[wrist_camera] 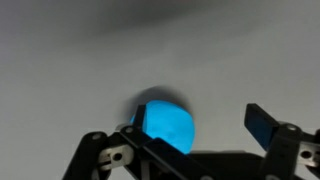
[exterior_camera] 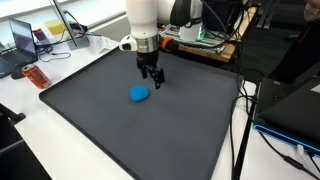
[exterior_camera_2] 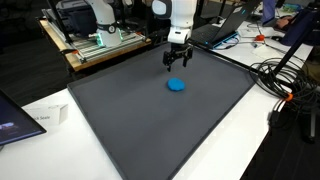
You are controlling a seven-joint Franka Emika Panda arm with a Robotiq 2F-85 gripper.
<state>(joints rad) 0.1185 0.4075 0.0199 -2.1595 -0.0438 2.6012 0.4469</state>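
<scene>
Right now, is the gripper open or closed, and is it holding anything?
The gripper is open and holds nothing; it hovers just above the blue object on the dark mat.

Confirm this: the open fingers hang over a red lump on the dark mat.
Wrong in the colour: the lump is blue, not red, as the wrist view shows plainly. The rest stands: the open fingers hang over it on the dark mat.
</scene>
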